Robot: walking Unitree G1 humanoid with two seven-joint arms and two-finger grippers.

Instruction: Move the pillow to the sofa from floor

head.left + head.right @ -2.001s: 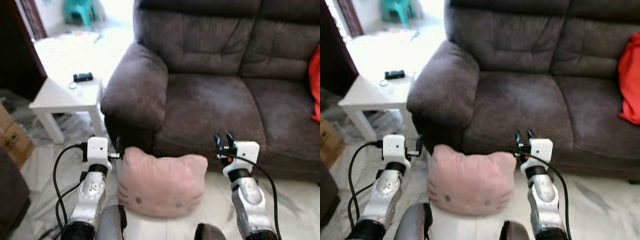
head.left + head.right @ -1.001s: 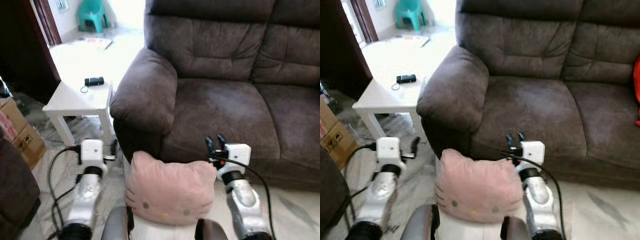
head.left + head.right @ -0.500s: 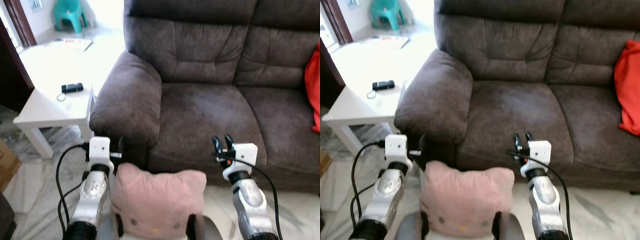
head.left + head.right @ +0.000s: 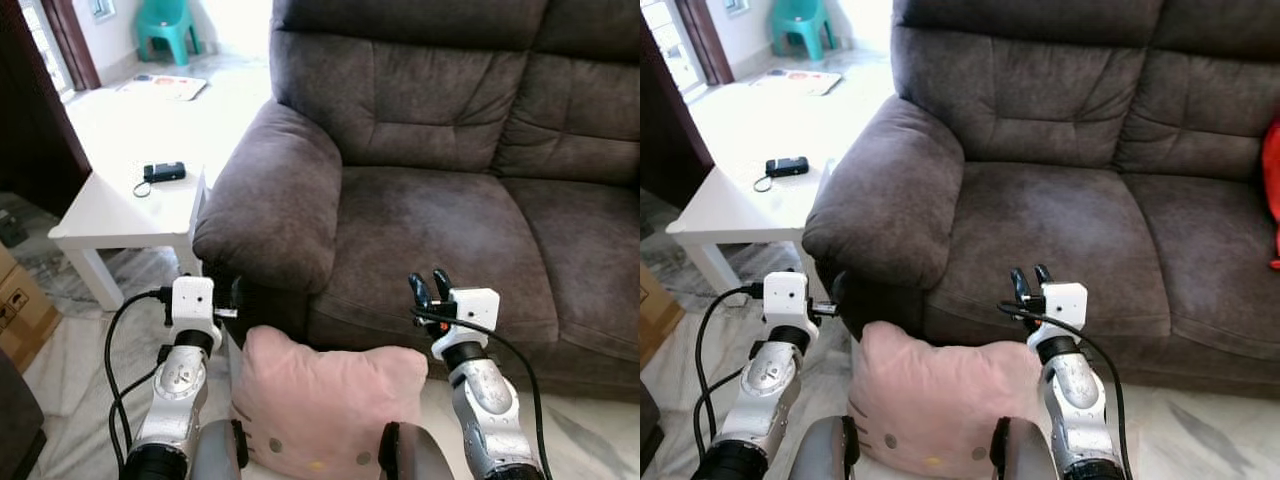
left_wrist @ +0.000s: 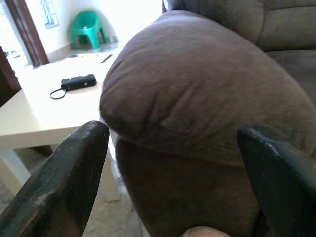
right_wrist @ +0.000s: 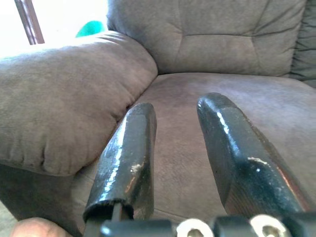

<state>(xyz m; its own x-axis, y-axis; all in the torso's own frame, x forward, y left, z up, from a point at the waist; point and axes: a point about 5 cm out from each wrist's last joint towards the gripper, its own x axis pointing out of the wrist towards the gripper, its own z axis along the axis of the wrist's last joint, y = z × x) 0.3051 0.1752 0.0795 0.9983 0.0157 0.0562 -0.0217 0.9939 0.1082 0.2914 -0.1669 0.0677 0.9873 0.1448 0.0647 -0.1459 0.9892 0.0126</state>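
A pink cat-face pillow [image 4: 330, 400] is on the floor in front of the sofa, not held. Just ahead is the brown sofa [image 4: 450, 210], its rounded armrest [image 4: 275, 200] right in front of my left arm. My left gripper [image 4: 238, 293] reaches past the pillow's upper left corner, and its fingers [image 5: 74, 173] are spread wide open around nothing. Beside the pillow's upper right corner, my right gripper [image 4: 428, 283] points at the seat cushion, open by a narrow gap with nothing in it. A sliver of the pillow [image 6: 29, 228] peeks in under the right fingers.
A white side table [image 4: 120, 215] with a small black device [image 4: 163, 171] stands left of the armrest. A cardboard box [image 4: 20, 300] is at far left, a teal stool [image 4: 170, 25] far back. A red cushion [image 4: 1273, 190] lies on the sofa's right end.
The whole view swayed from side to side as I moved. The pillow stays on the floor and sits lower in the picture than two seconds ago.
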